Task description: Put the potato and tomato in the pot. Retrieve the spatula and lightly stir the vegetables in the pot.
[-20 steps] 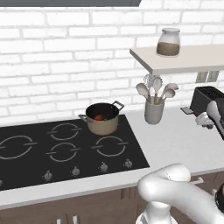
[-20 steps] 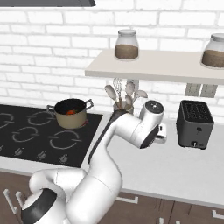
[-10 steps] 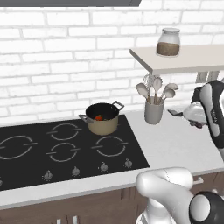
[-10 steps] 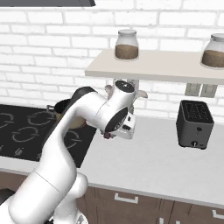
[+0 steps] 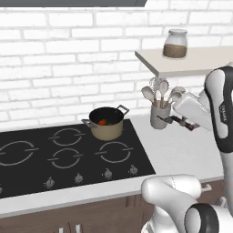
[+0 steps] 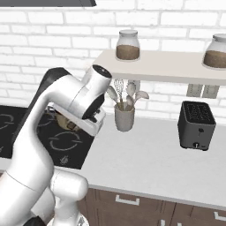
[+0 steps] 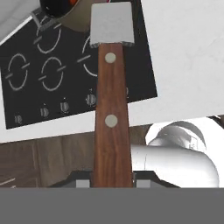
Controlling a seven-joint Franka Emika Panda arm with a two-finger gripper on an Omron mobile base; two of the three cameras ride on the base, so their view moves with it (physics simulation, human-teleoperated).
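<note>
Fingers pinched on the wooden handle of the spatula, seen in hand view; gripper clamped at the handle's lower end, grey blade pointing away from the hand. Two rivets counted on the handle.

Key relation: spatula's long axis runs from the fingers straight toward the pot, whose dark inside shows just past and beside the blade tip at the top of hand view. A gap is judged to remain between blade and pot; not touching.

In left base view the gripper is held above the counter, just beside the utensil cup, well right of the pot. So the pot lies to the arm's left, across the hob. One arm only.

Pot sits on the rear right burner. One tomato is seen inside, red-orange; potato can't be told from these views.

Count: 1 pot, 1 spatula in hand, 1 tomato visible, 1 cup w/ several utensils, 4 burner rings, 2 jars on shelf (right base view), 1 toaster.

Next move, as judged: spatula to be carried left and tipped blade-down into the pot.
</note>
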